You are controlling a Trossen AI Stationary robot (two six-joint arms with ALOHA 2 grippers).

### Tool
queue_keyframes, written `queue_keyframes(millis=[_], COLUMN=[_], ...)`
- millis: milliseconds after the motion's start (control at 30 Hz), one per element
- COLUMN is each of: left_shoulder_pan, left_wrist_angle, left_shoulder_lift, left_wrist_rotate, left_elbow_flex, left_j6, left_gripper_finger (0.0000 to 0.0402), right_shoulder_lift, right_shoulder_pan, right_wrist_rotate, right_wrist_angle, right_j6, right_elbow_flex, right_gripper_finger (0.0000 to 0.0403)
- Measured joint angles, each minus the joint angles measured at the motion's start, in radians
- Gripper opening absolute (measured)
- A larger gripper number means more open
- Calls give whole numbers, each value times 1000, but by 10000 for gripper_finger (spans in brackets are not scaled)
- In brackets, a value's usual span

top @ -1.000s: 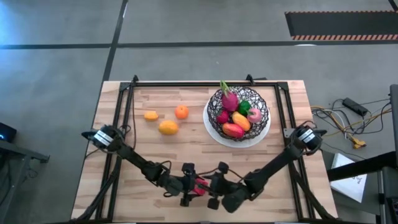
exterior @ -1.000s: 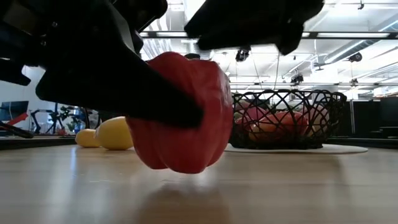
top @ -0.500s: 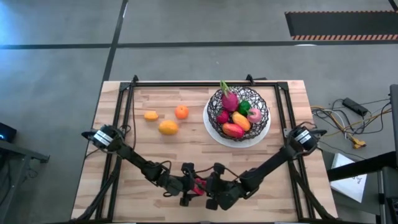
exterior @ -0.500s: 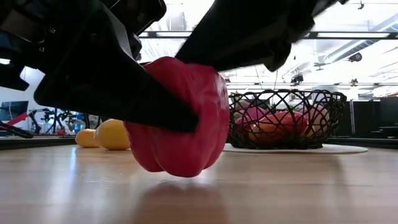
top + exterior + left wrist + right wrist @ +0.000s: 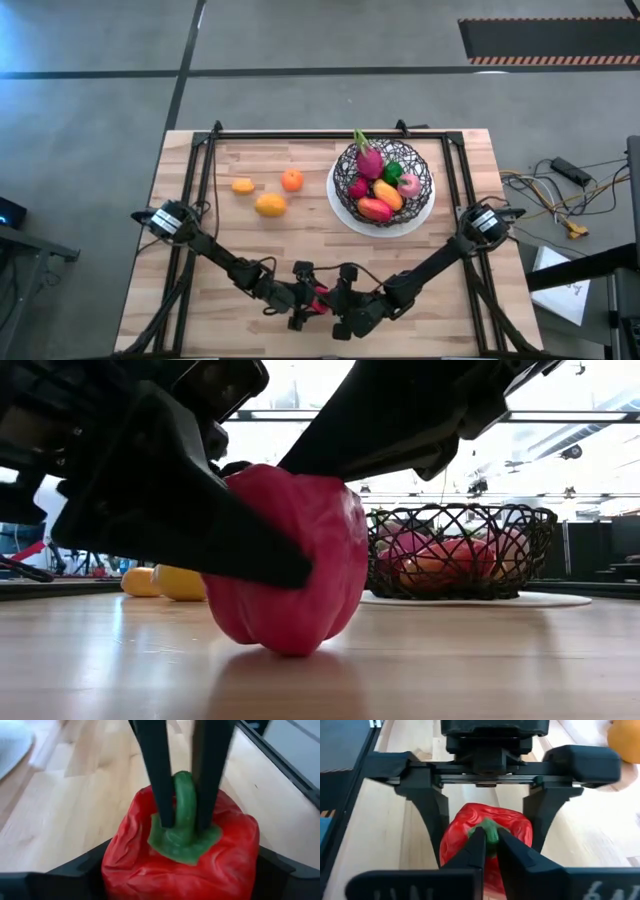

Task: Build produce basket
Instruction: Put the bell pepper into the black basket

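At the bench's (image 5: 200,290) near edge, I have the left gripper's (image 5: 303,303) fingers clamped across a glossy red toy bell pepper (image 5: 182,847). My right gripper's (image 5: 490,851) fingers pinch its green stem (image 5: 183,810). The black wire-mesh basket (image 5: 383,180) sits at one o'clock.

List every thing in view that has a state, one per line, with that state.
red pepper: resting on the table near its front edge, gripped by both grippers.
left gripper: shut on the pepper's body.
right gripper: shut on the pepper's green stem.
basket: upright on its white plate, holding several pieces of produce.
three orange and yellow fruits: loose on the table, left of the basket.
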Motion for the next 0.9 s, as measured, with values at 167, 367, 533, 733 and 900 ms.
queue_keyframes(millis=[167, 367, 533, 733, 900], left_shoulder_pan=[20, 51, 64, 35, -8], left_wrist_angle=[1, -82, -255, -490, -406], left_shoulder_lift=[-3, -50, -168, -329, -370], left_wrist_rotate=[120, 162, 111, -126, -240], left_elbow_flex=[0, 2, 2, -18, -113], left_j6=[79, 189, 210, 50, -64], left_gripper_finger=[321, 356, 372, 375, 376], right_shoulder_lift=[-4, -38, -91, -211, -381], right_shoulder_pan=[7, 29, 41, 47, 3], right_wrist_rotate=[1, 77, 167, 300, 383], right_wrist_angle=[3, -29, -192, -524, -836], right_j6=[1, 37, 187, 371, 479], right_elbow_flex=[0, -2, -1, -4, -2], right_gripper_finger=[18, 16, 15, 14, 14])
